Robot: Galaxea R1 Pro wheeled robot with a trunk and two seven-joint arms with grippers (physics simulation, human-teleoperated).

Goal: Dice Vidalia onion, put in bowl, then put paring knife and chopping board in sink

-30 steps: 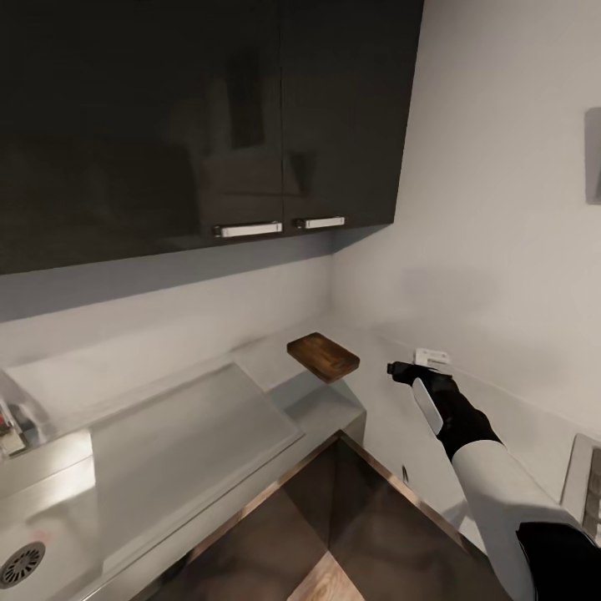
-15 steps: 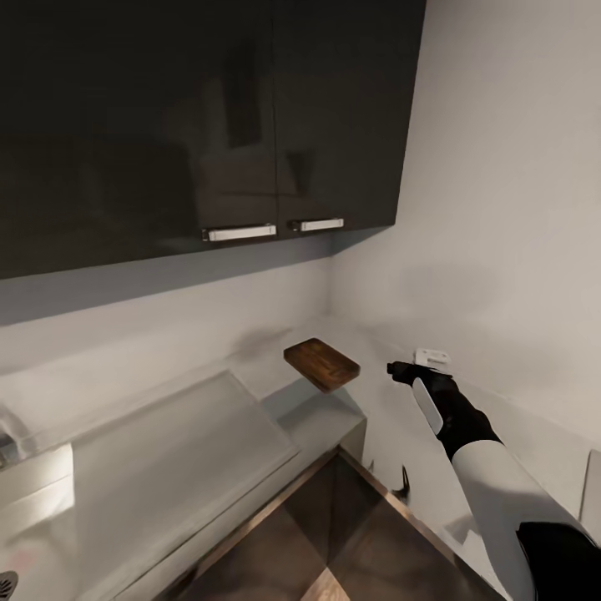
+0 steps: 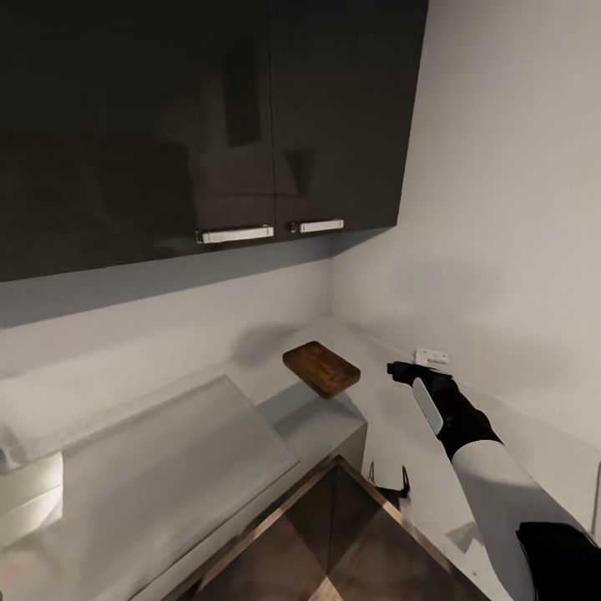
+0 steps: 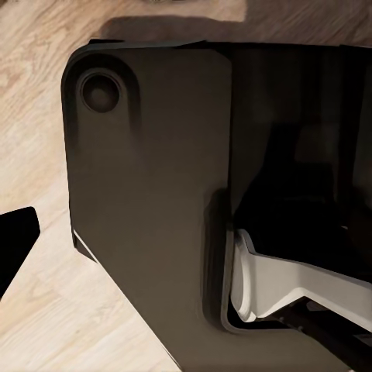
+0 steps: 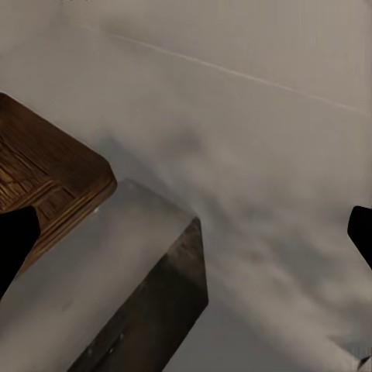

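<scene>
— What has changed since a second ago?

— The whole head view has swung to the right, so that is the camera turning: the steel sink and its drain have slid out at the left edge, and the dark glossy wall cabinets (image 3: 209, 125) with their two pale bar handles sit a little further left. The right arm holds the same pose in the picture.

— Where is the board?

— The rectangular dark-brown wooden chopping board (image 3: 321, 369) lies at the far end of the long glossy grey table (image 3: 167, 451), near the corner where the two pale walls meet. In the right wrist view one rounded corner of it (image 5: 43, 178) overhangs the table's end.

— And the right claw?

— The right claw (image 3: 403, 370) hangs in the air just to the right of the board, not touching it, close to a small white wall socket (image 3: 432, 356). Its two dark fingertips (image 5: 15, 240) stand wide apart at the edges of the wrist view, with nothing between them.

— The left claw?

— One dark fingertip (image 4: 15, 240) shows over the pale wooden floor (image 4: 39, 310) and the robot's dark base (image 4: 147, 194); whether it is apart or together, I cannot tell.
</scene>
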